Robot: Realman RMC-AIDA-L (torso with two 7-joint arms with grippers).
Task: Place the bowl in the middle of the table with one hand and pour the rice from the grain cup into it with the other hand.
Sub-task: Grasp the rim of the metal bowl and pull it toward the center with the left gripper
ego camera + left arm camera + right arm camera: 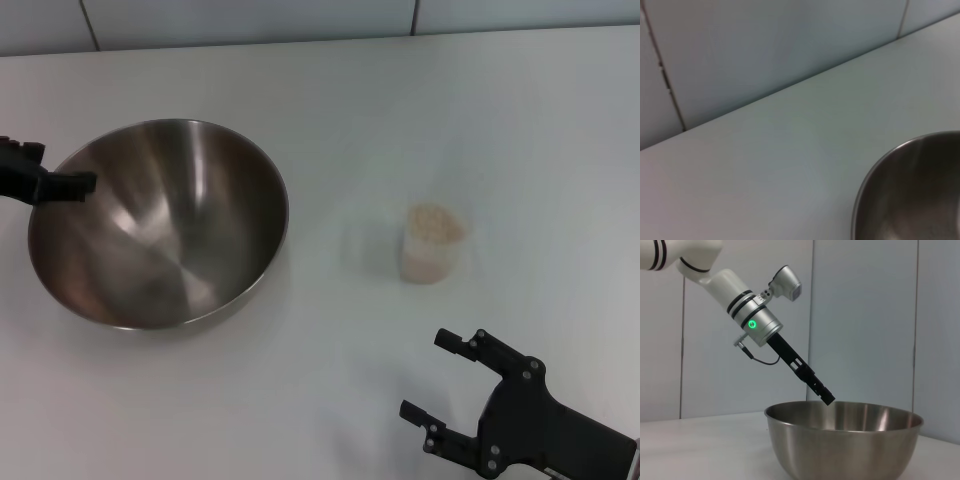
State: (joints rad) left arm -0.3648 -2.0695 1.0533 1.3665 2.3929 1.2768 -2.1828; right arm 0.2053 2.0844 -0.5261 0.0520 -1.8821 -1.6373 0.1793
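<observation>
The steel bowl [160, 225] stands upright on the white table [450, 110], left of the middle. It also shows in the left wrist view [912, 192] and the right wrist view [845, 440]. My left gripper [62, 185] is at the bowl's far left rim, its tip reaching just over the rim. The right wrist view shows it [826, 397] slanting down to the rim. The grain cup [432, 248] stands upright right of the bowl, filled with rice [432, 222]. My right gripper [423, 373] is open and empty, near the front edge, a little way in front of the cup.
A tiled wall [300, 20] runs along the table's far edge. Bare tabletop lies between the bowl and the cup and to the right of the cup.
</observation>
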